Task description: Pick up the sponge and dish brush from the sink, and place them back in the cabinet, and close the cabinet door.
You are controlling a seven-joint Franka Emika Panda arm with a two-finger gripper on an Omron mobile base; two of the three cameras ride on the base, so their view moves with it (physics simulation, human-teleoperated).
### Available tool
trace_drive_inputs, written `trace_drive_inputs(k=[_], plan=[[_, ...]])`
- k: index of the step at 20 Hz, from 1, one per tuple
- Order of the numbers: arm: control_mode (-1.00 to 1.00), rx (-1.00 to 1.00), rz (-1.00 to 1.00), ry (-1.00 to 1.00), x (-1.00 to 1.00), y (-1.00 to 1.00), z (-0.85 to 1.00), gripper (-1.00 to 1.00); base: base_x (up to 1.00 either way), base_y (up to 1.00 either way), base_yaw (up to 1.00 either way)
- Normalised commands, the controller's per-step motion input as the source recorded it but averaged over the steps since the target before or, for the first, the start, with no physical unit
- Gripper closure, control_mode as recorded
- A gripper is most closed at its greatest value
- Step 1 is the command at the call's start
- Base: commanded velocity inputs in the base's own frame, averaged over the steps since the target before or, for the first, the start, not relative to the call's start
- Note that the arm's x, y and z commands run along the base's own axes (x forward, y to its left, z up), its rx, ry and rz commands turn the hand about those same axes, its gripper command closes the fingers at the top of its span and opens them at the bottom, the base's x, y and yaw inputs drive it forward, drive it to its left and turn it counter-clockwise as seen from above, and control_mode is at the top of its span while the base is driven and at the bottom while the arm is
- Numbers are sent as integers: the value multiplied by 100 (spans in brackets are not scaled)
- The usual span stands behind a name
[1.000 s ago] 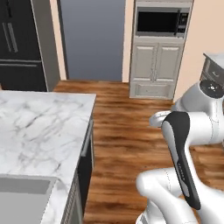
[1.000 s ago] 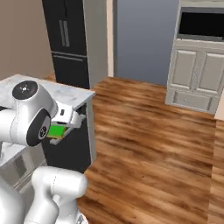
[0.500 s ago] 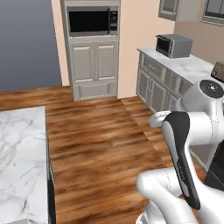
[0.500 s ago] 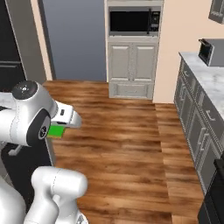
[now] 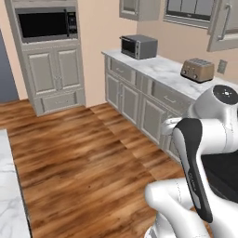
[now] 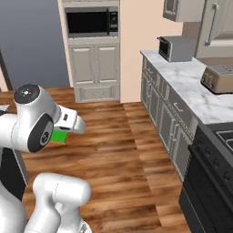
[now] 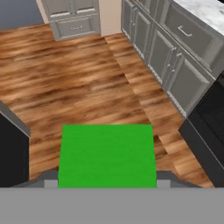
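While level, tool (image 7: pixel 107 186) around sponge (image 7: pixel 107 155)

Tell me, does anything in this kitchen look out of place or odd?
Only one thing: a bright green flat sponge is up in the air over the wooden floor, gripped in the white arm's gripper. The toaster and toaster oven sit squarely on the marble counter.
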Motion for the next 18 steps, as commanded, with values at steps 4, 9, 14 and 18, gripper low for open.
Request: trace_drive_inputs(k=[4,9,14,18], plan=[[100,0,0,0,0,0,0,100,43,0,-22],[100,0,0,0,0,0,0,100,50,0,-19],[100,0,0,0,0,0,0,100,69,0,-5],[100,0,0,0,0,0,0,100,78,0,0]])
